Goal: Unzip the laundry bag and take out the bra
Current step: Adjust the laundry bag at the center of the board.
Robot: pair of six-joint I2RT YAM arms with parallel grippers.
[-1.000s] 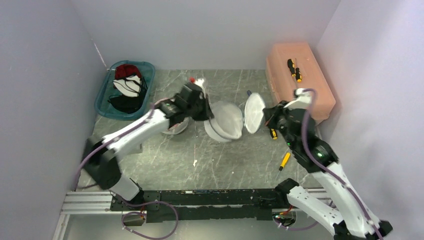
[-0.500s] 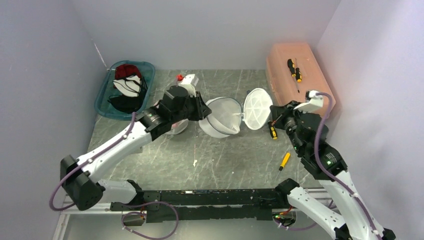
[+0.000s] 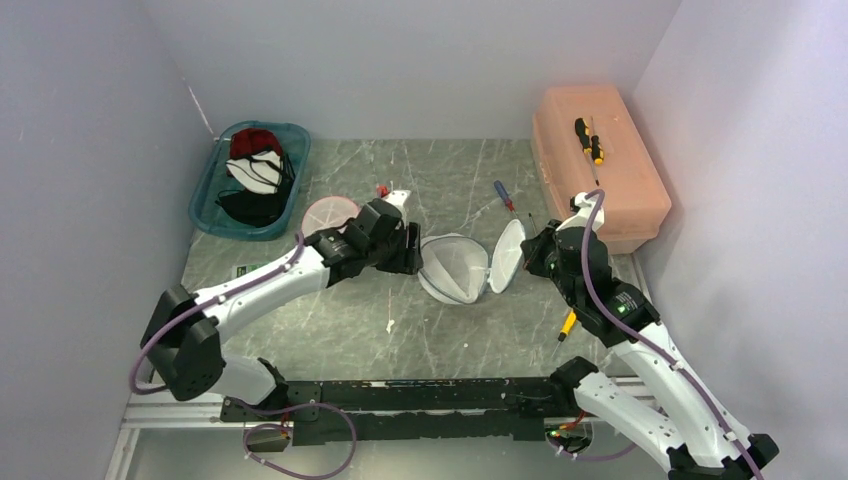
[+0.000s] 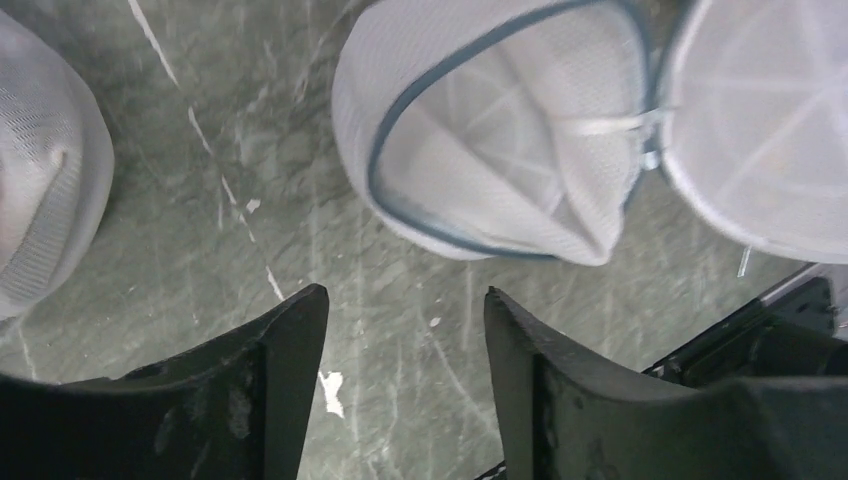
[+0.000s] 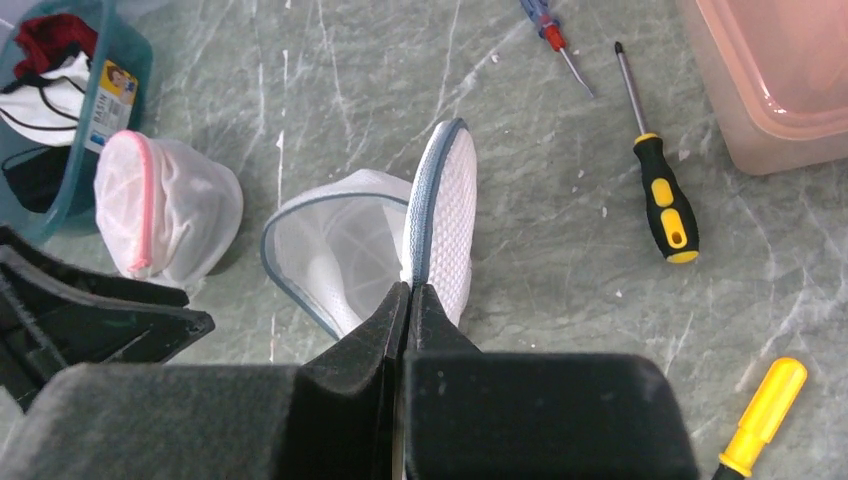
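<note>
The white mesh laundry bag (image 3: 455, 270) lies unzipped in the middle of the table, and its round lid (image 3: 507, 255) stands on edge to the right. Inside the bag (image 4: 500, 140) I see only white mesh and ribs; the bra is hidden. My left gripper (image 3: 414, 262) hangs just left of the bag, open (image 4: 405, 292), with bare table between its fingers. My right gripper (image 3: 534, 258) is shut (image 5: 408, 288) on the blue-grey rim of the lid (image 5: 445, 200). A white mesh dome with a pink rim (image 3: 328, 213) lies further left.
A teal basket (image 3: 205, 205) of clothes stands at the back left. A salmon toolbox (image 3: 610, 180) stands at the back right with a screwdriver (image 3: 588, 140) on it. Loose screwdrivers (image 5: 665, 205) (image 3: 503, 195) and a yellow handle (image 3: 569, 322) lie around my right arm.
My left gripper let go of the bag's left rim, opened and drew back. The bag sank onto the table. The right gripper kept its hold and swung the lid from flat-facing to edge-on.
</note>
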